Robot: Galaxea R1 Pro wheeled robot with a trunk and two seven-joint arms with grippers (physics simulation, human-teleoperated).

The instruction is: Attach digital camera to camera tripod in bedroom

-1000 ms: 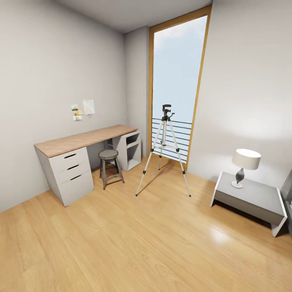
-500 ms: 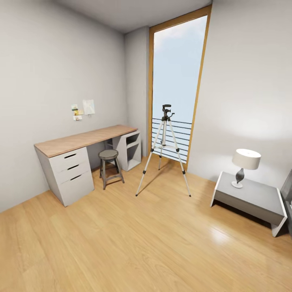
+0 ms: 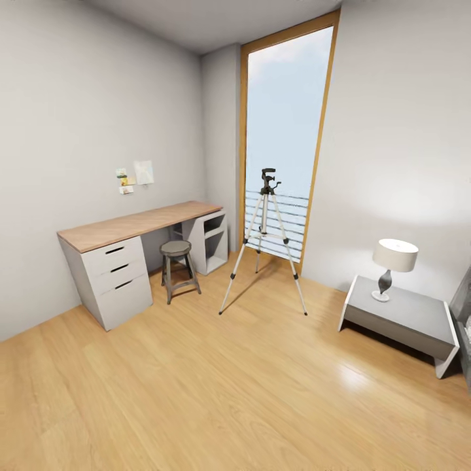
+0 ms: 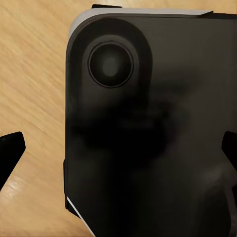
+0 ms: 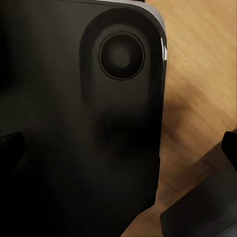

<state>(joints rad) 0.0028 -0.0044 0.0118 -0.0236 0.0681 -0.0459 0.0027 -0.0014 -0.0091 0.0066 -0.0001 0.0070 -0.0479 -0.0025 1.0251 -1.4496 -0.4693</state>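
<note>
The camera tripod (image 3: 265, 243) stands upright on the light wood floor (image 3: 216, 386) at the far side of the room, in front of the tall window (image 3: 286, 140), with a round stool (image 3: 178, 268) and a wood-topped desk (image 3: 134, 224) to its left and a low grey side table (image 3: 405, 319) with a lamp (image 3: 391, 265) well apart to its right. Its black head carries nothing, and no digital camera can be made out on the desk top, the side table or the floor, so the attaching step has not begun. In the left wrist view the left tool (image 4: 118, 153) shows two dark fingertips at the frame's edges, spread wide with nothing between them, over a dark body panel of the robot and bare floor; the right tool (image 5: 118, 148) in its wrist view looks the same, spread and empty. Both tools appear tucked close to the robot, well apart from the tripod. The main risk, as I judge it, is driving toward the tripod without the camera in hand, which would waste the approach; a second is the base clipping one of the thin splayed legs and tipping the stand.
</note>
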